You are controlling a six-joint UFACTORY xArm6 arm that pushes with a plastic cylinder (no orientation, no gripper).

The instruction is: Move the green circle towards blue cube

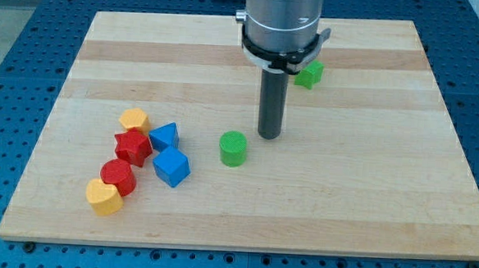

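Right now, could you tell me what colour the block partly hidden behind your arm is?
Green, seen in the camera view.

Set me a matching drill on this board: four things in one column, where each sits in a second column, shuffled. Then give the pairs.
Things:
1. green circle
2. my tip
3. blue cube
4. green block partly behind the arm

Places:
A. near the view's top, right of the arm
B. in the cluster at the view's left, beside the red blocks
C. alone near mid-board, to the view's right of the cluster
D. just up and to the view's right of the green circle, apart from it

Pairs: 1-C, 2-D, 3-B, 4-A
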